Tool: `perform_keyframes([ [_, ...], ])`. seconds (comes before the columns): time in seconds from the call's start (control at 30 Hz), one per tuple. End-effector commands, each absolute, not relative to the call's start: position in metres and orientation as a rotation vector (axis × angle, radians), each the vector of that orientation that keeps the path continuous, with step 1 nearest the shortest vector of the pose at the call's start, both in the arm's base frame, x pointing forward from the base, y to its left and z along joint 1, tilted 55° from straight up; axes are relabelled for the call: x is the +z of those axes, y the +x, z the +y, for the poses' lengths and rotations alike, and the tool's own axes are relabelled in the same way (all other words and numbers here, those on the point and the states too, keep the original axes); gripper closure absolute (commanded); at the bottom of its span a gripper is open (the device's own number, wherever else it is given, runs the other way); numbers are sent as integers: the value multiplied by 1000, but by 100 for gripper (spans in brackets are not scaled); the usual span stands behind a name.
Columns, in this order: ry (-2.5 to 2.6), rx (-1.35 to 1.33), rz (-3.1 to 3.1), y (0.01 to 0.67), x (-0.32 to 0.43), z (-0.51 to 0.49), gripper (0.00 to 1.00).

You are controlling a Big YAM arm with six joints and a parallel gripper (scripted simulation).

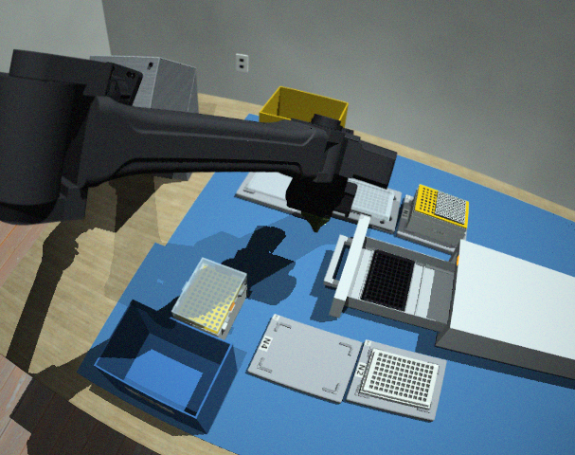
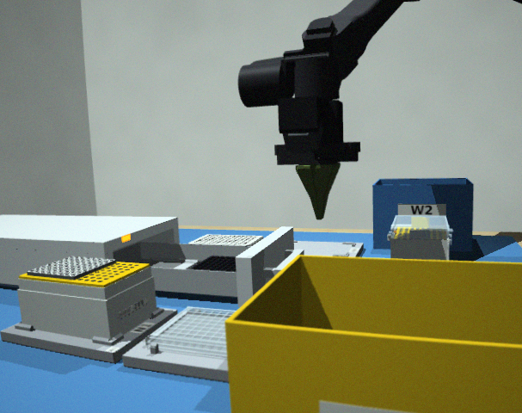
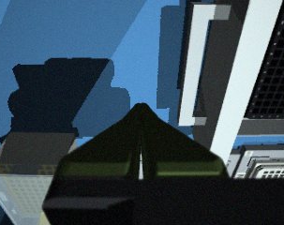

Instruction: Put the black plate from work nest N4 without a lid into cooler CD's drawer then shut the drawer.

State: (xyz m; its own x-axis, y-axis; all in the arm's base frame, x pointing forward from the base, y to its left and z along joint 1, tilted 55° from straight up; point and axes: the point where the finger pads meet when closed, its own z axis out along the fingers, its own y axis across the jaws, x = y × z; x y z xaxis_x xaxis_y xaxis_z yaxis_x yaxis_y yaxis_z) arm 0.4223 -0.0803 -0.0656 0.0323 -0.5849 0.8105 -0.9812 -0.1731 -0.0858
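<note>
Top view: a blue mat (image 1: 497, 229) on a wood bench (image 1: 131, 215), grey walls; two bins, blue (image 1: 131, 372) and yellow (image 1: 278, 105). The black plate (image 1: 387, 280) lies in the open drawer (image 1: 346, 274); nest N4 (image 1: 302, 357) is bare. Exterior view shows the amber lamp (image 2: 125, 237). Wrist view: the gripper (image 3: 141, 157), pinched shut on nothing, hangs above the mat.

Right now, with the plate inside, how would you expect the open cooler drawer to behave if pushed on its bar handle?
The drawer looks rigid and should probably slide straight into the housing. The bar handle spans its front, so a centred push seems least likely to skew it. The black plate lies flat, so it likely stays put.
</note>
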Motion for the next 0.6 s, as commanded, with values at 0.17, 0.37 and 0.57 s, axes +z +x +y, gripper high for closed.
perform_keyframes([
  [0.17, 1803, 995, -1584, 423, -75, -97, 100],
  [0.37, 1801, 1002, -1588, 425, -75, -101, 100],
  [0.57, 1802, 997, -1584, 427, -82, -107, 100],
])
